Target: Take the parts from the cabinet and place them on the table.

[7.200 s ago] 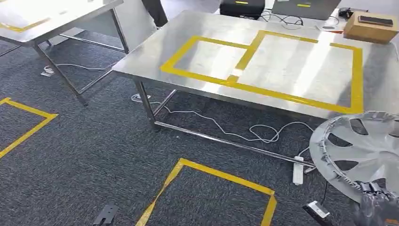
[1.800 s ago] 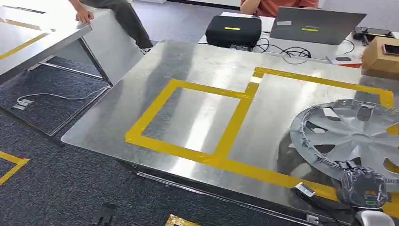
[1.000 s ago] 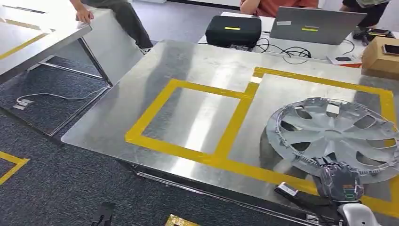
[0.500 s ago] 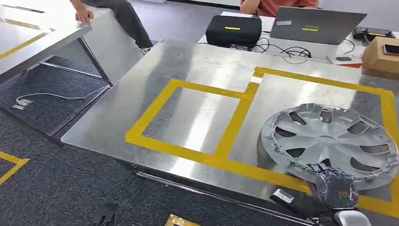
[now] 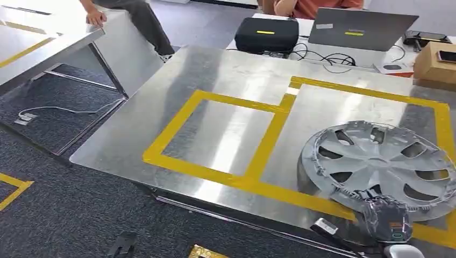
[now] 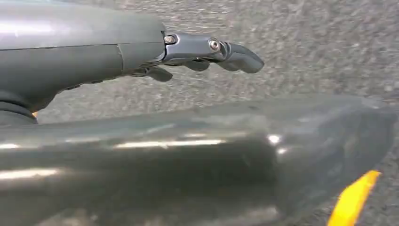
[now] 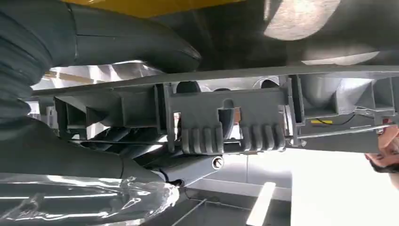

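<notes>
The wheel cover (image 5: 379, 164) lies over the near right part of the steel table (image 5: 215, 80), inside the larger of two rectangles marked in yellow tape (image 5: 266, 148). Being round, it has no long axis; its hollow, spoked back points up and slightly away from the robot. Its near rim is lifted off the table, while the far rim looks to be down on or very near the steel. That near rim hangs just above the tape line running along the table's front edge.

The right hand (image 5: 388, 219) grips the cover at the near rim, fingers curled over the edge from above. In the right wrist view the thumb (image 7: 136, 44) lies on one side of the rim and the darker fingers (image 7: 188, 169) on the other, clamping the ribbed grey plastic back with its moulded clips. The hand is wrapped in clear, crinkled film.

The left hand (image 6: 207, 52) holds nothing; its fingers are loosely extended over grey carpet.

The cover is matt silver-grey plastic with broad curved spokes and dark openings. The table is brushed, reflective steel on a tube frame. At its far edge sit a black case (image 5: 267, 35), a laptop (image 5: 360, 29), cables and a cardboard box (image 5: 434, 64). A second steel table (image 5: 32, 48) stands to the left, and dark carpet carries yellow tape marks.
</notes>
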